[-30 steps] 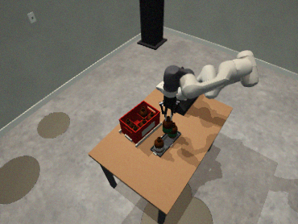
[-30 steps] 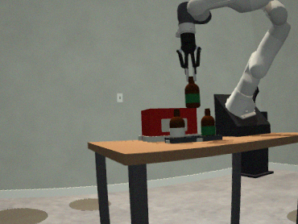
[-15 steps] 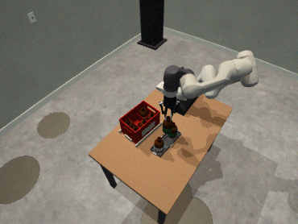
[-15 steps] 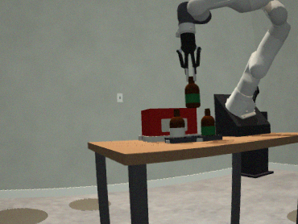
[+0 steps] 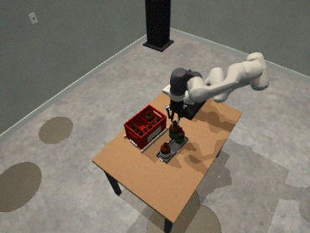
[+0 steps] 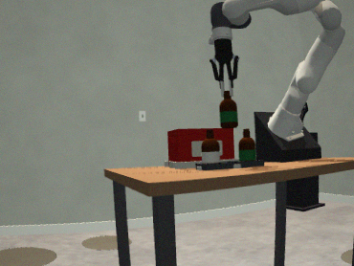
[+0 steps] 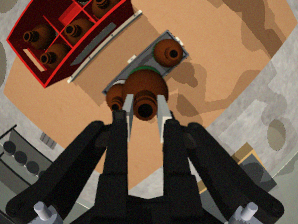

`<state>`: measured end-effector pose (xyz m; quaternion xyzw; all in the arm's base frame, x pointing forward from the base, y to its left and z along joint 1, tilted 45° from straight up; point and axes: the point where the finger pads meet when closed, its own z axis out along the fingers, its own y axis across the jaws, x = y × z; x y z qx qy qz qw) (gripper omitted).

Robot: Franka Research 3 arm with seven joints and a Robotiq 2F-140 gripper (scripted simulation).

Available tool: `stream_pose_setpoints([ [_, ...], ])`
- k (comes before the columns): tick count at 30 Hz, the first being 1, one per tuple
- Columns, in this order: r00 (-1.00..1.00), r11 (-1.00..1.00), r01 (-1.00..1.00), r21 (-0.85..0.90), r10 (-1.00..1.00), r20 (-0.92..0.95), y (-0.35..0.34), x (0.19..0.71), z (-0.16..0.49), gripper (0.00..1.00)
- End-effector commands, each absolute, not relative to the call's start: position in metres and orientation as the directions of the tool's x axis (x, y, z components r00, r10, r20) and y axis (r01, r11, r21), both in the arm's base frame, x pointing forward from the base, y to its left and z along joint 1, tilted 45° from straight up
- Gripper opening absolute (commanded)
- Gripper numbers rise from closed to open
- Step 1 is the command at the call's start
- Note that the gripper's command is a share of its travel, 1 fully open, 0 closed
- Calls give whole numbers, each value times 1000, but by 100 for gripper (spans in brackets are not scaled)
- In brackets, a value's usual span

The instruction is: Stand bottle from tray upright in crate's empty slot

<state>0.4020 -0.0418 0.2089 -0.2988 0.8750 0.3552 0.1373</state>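
Grey walls surround my wooden worktop (image 5: pixel 138 168) (image 6: pixel 158 176) (image 7: pixel 65 112). The red crate (image 5: pixel 146 133) (image 6: pixel 179 145) (image 7: pixel 53 70), bottles inside, stands left of the tray (image 5: pixel 181 146) (image 6: pixel 220 166) (image 7: pixel 161 44); its raised wall stands in the way. Two bottles occupy the tray. My fingers (image 5: pixel 176 121) (image 6: pixel 227 90) clamp a green-labelled bottle (image 5: pixel 173 131) (image 6: pixel 229 112) (image 7: pixel 145 87) by its neck, upright above the worktop.

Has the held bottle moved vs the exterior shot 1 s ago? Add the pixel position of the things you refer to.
No, no visible shift. In the exterior view the held bottle (image 5: pixel 174 129) (image 6: pixel 229 113) (image 7: pixel 145 89) hangs at the same spot against the crate's (image 5: pixel 136 139) (image 6: pixel 179 145) (image 7: pixel 53 76) right end.
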Motion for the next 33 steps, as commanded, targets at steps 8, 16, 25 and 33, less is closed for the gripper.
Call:
stream_pose_setpoints([
  [8, -787, 576, -616, 537, -422, -451, -47, 402, 212, 0],
  [16, -787, 576, -616, 537, -422, -451, -53, 402, 218, 0],
  [25, -787, 576, -616, 537, -422, -451, -58, 401, 224, 0],
  [33, -787, 576, -616, 537, -422, -451, -61, 401, 226, 0],
])
